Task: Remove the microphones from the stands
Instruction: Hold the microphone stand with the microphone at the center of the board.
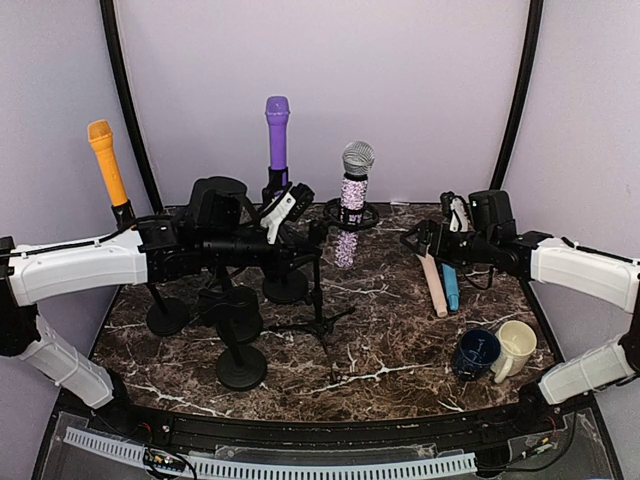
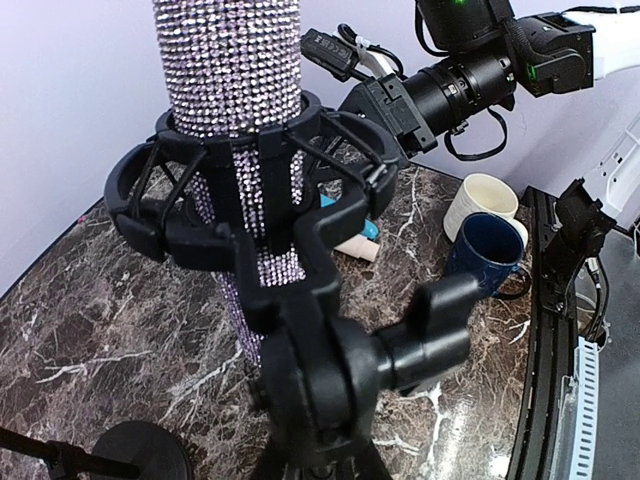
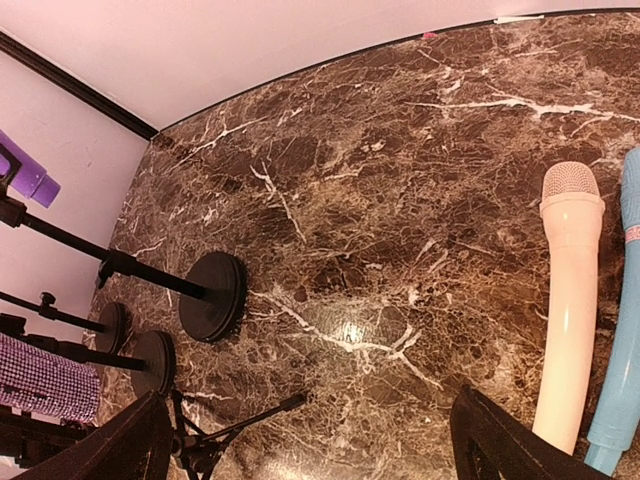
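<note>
On the marble table (image 1: 400, 350) I steer by the tripod stand (image 1: 319, 300). The glitter microphone (image 2: 230, 60) sits upright in the shock mount at its top, not yet lifted. My left gripper (image 1: 308, 245) is closed tight at the stand's left, on its pole as far as I can judge, the fingers being hidden. My right gripper (image 3: 310, 440) hangs wide open and empty to the stand's right, so this looks like the bracing step: next it should reach above the mount, close on the microphone and draw it straight up.
</note>
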{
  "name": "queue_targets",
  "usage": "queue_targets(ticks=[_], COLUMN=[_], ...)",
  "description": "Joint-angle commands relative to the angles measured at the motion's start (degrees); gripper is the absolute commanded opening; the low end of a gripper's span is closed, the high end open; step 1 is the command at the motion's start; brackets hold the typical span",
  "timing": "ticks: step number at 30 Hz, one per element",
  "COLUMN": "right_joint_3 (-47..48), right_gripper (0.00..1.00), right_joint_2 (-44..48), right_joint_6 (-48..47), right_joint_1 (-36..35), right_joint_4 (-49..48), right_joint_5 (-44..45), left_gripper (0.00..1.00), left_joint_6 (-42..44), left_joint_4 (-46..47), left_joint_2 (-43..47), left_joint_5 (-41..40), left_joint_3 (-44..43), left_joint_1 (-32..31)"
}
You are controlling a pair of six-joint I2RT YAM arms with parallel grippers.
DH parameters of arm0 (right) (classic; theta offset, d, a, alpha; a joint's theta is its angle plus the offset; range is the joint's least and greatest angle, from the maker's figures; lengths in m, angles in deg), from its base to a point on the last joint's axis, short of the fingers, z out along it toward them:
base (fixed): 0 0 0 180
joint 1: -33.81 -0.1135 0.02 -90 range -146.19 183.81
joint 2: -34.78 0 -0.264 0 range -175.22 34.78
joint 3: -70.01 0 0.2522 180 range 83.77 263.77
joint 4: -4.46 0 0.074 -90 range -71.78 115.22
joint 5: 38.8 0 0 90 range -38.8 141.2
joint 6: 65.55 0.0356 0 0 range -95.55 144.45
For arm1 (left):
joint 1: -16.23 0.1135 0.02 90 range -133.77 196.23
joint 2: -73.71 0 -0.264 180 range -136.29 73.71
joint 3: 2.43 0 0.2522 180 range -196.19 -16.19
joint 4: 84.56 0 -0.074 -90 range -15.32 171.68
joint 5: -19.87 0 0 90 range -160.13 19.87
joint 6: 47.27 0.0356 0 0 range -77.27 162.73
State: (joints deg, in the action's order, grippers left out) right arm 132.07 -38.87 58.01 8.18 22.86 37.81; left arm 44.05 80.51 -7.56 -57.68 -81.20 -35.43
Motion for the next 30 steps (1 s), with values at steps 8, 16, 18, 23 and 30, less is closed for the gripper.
queue_targets(ticks=[8,16,18,23,30], right_joint_3=[-1.7,-3.4,-3.9,-5.5,-8.4], right_gripper=[0.98,0.98,0.97,0.97,0.97], right_joint_2=[2.6,4.8,5.4,7.3,9.7], right_joint_6=[0.4,1.1,1.5,2.8,4.5], right_joint_1=[-0.5,-0.5,-0.5,-0.5,-0.6], right_joint_4=[-2.3,-1.8,-1.8,-1.4,-1.4], right_joint_5=[1.0,1.0,0.7,0.7,0.0], left_gripper=[0.0,0.0,0.0,0.0,0.0], left_joint_6=[0.8,1.5,1.3,1.0,1.4], left_joint_4=[8.6,19.9,22.4,27.7,32.7], left_joint_2=[2.6,2.1,1.1,-2.6,-5.5], left_joint_5=[0.4,-7.4,-8.6,-11.6,-15.1], left_joint_3=[4.5,6.0,5.6,3.7,2.7], left_joint_1=[-0.7,-2.6,-2.9,-3.4,-3.6])
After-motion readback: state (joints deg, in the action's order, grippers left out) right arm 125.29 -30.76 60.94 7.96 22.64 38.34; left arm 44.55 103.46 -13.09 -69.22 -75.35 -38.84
